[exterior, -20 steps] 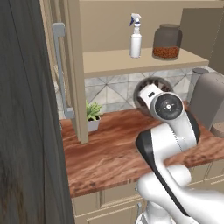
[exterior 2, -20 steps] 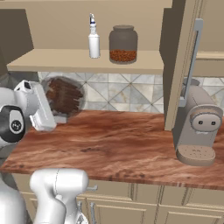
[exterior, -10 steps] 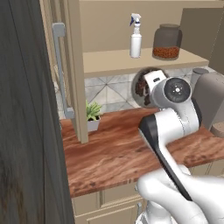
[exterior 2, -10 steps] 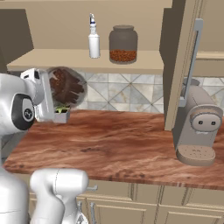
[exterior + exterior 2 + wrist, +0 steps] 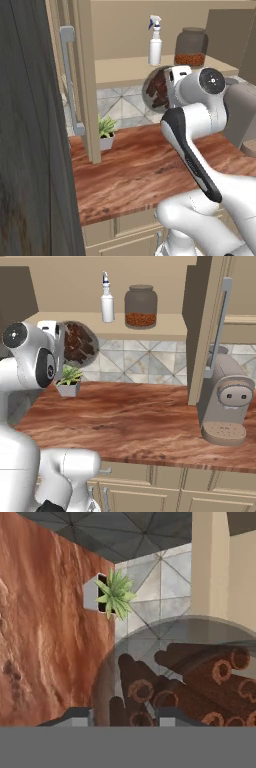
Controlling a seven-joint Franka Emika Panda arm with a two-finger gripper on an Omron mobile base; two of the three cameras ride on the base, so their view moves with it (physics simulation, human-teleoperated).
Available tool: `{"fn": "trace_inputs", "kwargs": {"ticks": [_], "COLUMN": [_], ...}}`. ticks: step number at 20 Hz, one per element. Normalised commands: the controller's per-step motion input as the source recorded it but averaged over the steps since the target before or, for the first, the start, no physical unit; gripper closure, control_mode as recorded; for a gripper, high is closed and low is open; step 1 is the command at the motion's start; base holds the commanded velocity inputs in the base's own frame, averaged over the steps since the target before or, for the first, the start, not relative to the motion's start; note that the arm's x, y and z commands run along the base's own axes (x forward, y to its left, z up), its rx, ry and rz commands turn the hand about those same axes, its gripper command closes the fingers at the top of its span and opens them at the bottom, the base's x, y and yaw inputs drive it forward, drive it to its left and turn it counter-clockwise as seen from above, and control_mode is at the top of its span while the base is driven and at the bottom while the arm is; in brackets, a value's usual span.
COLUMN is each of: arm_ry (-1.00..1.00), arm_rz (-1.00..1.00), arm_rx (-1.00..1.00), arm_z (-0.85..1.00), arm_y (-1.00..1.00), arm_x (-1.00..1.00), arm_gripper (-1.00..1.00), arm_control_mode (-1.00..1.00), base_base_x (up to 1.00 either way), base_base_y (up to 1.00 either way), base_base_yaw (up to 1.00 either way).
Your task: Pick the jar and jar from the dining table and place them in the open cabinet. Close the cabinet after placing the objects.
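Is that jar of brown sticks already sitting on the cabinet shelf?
No, the jar of brown sticks hangs in the gripper below the shelf, where the other jar stands.

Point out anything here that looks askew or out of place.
The jar of brown sticks is tipped on its side in the gripper, held in the air below the cabinet shelf and above the counter. The other jar and the spray bottle stand upright on that shelf.
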Motion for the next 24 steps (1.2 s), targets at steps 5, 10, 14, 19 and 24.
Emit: {"fn": "trace_inputs", "kwargs": {"ticks": [5,10,14,19,24], "arm_ry": [0.0,0.0,0.0,-0.02,-0.02], "arm_rz": [0.01,0.01,0.02,0.04,0.08], "arm_rx": [0.19,0.12,0.04,0.0,0.0], "arm_z": [0.26,0.3,0.33,0.33,0.21], "arm_y": [0.17,0.19,0.23,0.32,0.19], "arm_x": [0.47,0.45,0.37,0.27,0.31], "arm_gripper": [1.0,1.0,1.0,1.0,1.0], "arm_control_mode": [-1.0,-1.0,-1.0,-1.0,-1.0], "base_base_x": [0.0,0.0,0.0,0.0,0.0], "base_base_y": [0.0,0.0,0.0,0.0,0.0], "base_base_yaw": [0.0,0.0,0.0,0.0,0.0]}}
